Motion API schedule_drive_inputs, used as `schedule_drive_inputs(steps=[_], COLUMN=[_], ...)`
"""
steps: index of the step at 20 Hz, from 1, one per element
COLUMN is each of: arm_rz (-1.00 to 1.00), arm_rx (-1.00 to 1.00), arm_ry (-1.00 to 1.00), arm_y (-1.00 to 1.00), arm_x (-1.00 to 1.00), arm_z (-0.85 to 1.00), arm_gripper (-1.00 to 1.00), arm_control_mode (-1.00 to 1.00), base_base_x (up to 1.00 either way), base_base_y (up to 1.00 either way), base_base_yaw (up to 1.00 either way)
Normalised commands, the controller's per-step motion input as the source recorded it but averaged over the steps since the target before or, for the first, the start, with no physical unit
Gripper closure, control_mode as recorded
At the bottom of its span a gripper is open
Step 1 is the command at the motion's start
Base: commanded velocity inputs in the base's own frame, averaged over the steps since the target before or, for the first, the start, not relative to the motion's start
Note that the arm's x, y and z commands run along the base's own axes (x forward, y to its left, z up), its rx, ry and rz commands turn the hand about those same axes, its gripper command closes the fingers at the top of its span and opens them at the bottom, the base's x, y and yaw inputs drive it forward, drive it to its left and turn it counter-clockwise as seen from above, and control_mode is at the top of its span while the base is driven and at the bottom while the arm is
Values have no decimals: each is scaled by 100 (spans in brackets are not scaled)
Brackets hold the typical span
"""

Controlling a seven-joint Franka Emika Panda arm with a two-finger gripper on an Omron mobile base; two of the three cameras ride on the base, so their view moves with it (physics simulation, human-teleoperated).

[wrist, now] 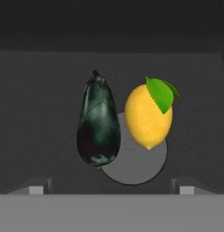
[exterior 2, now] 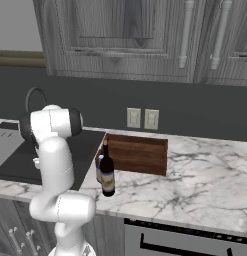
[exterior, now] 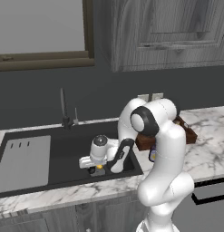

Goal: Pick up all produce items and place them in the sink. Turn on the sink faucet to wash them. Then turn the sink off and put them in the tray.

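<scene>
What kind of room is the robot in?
It looks like a kitchen. There is a dark sink with a faucet set in a marble counter, and grey cupboards hang above.

The arm point(exterior: 165, 149) beside the sink point(exterior: 63, 154) is built of glossy white, rounded, tube-like segments, fat as piping. Its joints differ: a black ring circles a white round cap at the elbow point(exterior: 141, 121), but the shoulder point(exterior 2: 26, 126) is plain white. The wrist link nearest the sink carries a black inset panel and a grey-capped white cylinder point(exterior: 99, 144).
</scene>
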Motion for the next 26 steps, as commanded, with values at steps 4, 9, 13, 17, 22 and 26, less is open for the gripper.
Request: schedule_drive_inputs(steps=[4, 9, 13, 17, 22, 26], arm_rz=[0, 0, 0, 0, 0, 0], arm_rx=[-1, -1, -2, -2, -3, -2], arm_ry=[4, 4, 6, 6, 7, 6], arm_y=[13, 9, 11, 12, 9, 3], arm_x=[18, 22, 21, 18, 21, 22], arm_z=[0, 0, -3, -6, -7, -7], arm_gripper=[-100, -100, -100, -100, -100, -100], arm_control_mode=[-100, -100, -100, -100, -100, -100], base_base_x=[0, 0, 0, 0, 0, 0], base_base_y=[0, 0, 0, 0, 0, 0], base_base_yaw=[0, 0, 0, 0, 0, 0])
